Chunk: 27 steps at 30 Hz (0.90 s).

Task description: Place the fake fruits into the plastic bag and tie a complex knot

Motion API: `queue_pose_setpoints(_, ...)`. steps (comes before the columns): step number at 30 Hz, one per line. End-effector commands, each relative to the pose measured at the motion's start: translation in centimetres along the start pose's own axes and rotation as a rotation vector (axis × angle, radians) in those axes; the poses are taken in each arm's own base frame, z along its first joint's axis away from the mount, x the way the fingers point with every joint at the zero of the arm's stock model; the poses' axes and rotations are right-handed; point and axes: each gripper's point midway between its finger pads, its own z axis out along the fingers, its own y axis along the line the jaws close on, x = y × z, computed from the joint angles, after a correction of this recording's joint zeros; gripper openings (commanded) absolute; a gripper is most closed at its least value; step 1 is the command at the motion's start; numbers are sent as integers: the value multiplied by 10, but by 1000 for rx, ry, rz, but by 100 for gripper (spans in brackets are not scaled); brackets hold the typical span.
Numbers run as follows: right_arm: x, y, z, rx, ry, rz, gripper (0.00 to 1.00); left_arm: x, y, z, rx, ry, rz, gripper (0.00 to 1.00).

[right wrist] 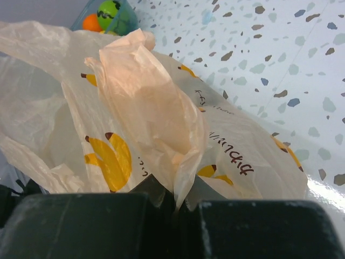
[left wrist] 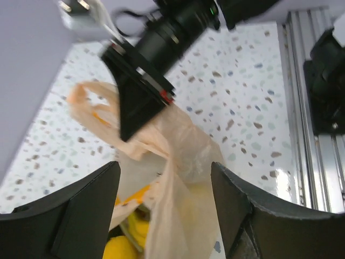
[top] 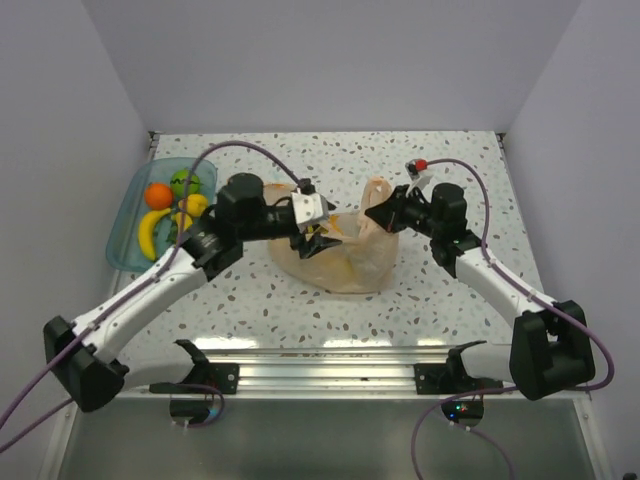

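Two grippers are at the bag, and they stand differently. The right gripper (right wrist: 178, 200) has its fingers pressed together on a fold of the handle (right wrist: 153, 102), pinching the thin peach film and holding it up (in the top view that loop stands above the rest of the sack). The left gripper (left wrist: 164, 181) is spread, its dark fingers (left wrist: 89, 205) well apart. It hovers over the mouth of the bag with film rising between the fingers, and as far as I can tell it grips nothing.

The plastic bag (top: 345, 262) lies slumped near the middle of the worktop (top: 450, 150), its neck loose and gaping. Something yellow and glossy (left wrist: 121, 245) shows low inside it. I take that for a fruit already dropped in, though the bag's own print is yellow too, so the count inside is uncertain.

Most of the loading looks undone. The blue tray (top: 125, 215), by the worktop's left edge toward the far corner, holds the orange (top: 157, 195), the green melon (top: 184, 182), the bananas (top: 150, 235) and a small yellow piece (top: 193, 205). No plum can be made out.

No knot exists yet. The handles are untwisted, and only one of them is in a grip.
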Motion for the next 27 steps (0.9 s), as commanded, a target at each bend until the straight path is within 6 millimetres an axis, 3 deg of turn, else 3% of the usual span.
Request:
queue_pose_setpoints(1, -8, 8, -4, -30, 5, -90, 0, -40, 4, -58, -5, -38, -69, 74)
queue_pose_setpoints(2, -8, 8, -5, -34, 8, -97, 0, -53, 9, -76, -38, -69, -52, 75)
queue_pose_setpoints(3, -7, 8, -6, -33, 10, -100, 0, -50, 28, -95, -107, -70, -67, 76)
queue_pose_setpoints(5, -7, 9, -7, -36, 18, -114, 0, -48, 36, -122, -157, -73, -52, 77)
queue_pose_setpoints(6, -8, 11, -8, -46, 19, -122, 0, -36, 57, -143, -243, -51, -67, 77)
queue_pose_setpoints(8, -8, 13, -10, -50, 26, -131, 0, -14, 62, -162, -249, -30, -85, 78)
queue_pose_setpoints(9, -7, 13, -10, -55, 30, -142, 0, 4, 83, -190, -343, -9, -119, 78)
queue_pose_setpoints(12, -4, 14, -12, -64, 46, -163, 0, 45, 87, -214, -328, 7, -174, 82)
queue_pose_setpoints(14, -2, 16, -13, -81, 58, -177, 0, 82, 80, -212, -267, 64, -152, 90)
queue_pose_setpoints(15, -1, 17, -13, -87, 65, -183, 0, 91, 75, -209, -237, 65, -130, 100)
queue_pose_setpoints(17, 0, 19, -13, -106, 77, -211, 0, 112, 80, -203, -213, 62, -67, 100)
queue_pose_setpoints(20, 2, 19, -11, -126, 98, -260, 0, 126, 102, -188, -213, 75, 20, 100)
queue_pose_setpoints(23, 6, 17, -10, -140, 125, -300, 0, 128, 103, -154, -145, 64, 136, 100)
queue_pose_setpoints(24, 8, 16, -10, -144, 137, -310, 0, 115, 115, -143, -168, 17, 176, 100)
queue_pose_setpoints(27, 13, 20, -12, -178, 157, -321, 0, 124, 123, -121, -181, -27, 180, 100)
